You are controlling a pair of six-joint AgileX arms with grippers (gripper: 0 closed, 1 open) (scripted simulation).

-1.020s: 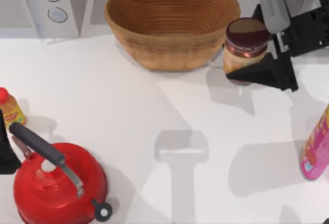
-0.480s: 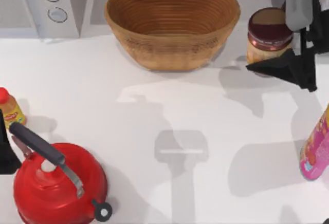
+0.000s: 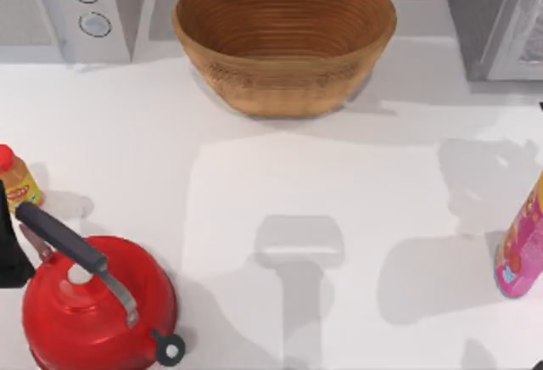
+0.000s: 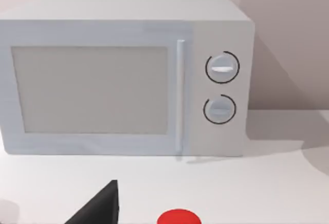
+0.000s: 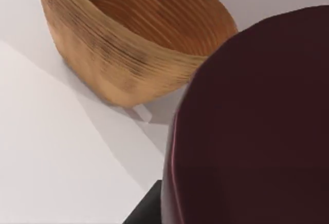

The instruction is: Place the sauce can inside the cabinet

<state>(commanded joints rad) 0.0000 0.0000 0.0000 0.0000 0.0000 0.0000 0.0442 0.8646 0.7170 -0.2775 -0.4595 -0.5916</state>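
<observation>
Gripping the sauce can tight against its camera, right pincer carries it high past the basket, presumably to reach the cabinet.

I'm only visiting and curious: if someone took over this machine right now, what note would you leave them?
The left end effector is parked at the table's left edge, by the round red kettle.
The right end effector appears shut on the squat sauce can with a dark maroon top, near the woven brown basket.
The large grey speckled cabinet stands at the table's far right corner.
Done: can grasped. Left: set it inside the cabinet, release.
</observation>
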